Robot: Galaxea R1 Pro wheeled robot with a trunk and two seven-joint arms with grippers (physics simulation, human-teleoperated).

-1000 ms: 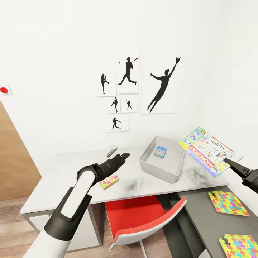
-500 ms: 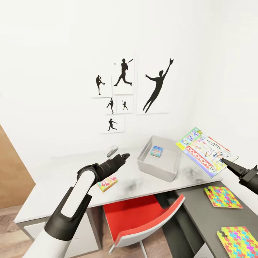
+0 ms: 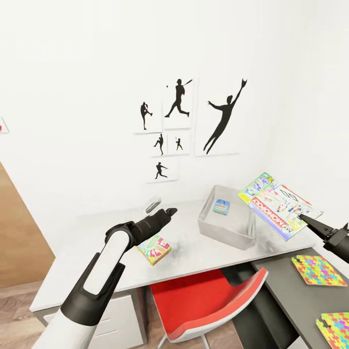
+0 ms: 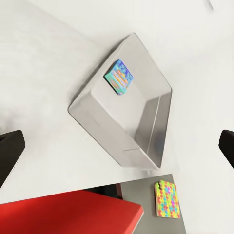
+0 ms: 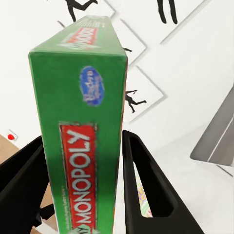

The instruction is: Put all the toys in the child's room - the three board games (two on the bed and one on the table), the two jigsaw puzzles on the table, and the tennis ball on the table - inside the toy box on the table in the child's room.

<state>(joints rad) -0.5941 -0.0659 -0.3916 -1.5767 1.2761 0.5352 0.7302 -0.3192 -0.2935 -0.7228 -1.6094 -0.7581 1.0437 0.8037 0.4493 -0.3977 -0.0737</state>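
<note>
My right gripper (image 3: pixel 310 222) is shut on the white and red MONOPOLY board game (image 3: pixel 278 209), held tilted in the air just right of the toy box (image 3: pixel 225 237). Its fingers (image 5: pixel 146 185) clamp the game's green edge (image 5: pixel 83 146). The pale grey toy box stands on the table (image 3: pixel 97 252) with the small blue board game (image 3: pixel 221 206) lying inside. The SKIP-BO board game (image 3: pixel 154 248) lies on the table under my left gripper (image 3: pixel 167 213), which is open and empty. Two jigsaw puzzles (image 3: pixel 317 269) (image 3: pixel 334 327) lie on the lower dark desk. The tennis ball and bed are out of view.
A red chair (image 3: pixel 208 300) is tucked under the table's front edge. A small grey object (image 3: pixel 152 203) lies near the wall behind my left gripper. Baseball silhouette prints (image 3: pixel 191 121) hang above. The left wrist view looks down on the toy box (image 4: pixel 105 131) and blue game (image 4: pixel 119 75).
The whole picture has shifted to the right over the last half second, so the camera has moved. Both arms keep their pose, and the MONOPOLY game stays in my right gripper.
</note>
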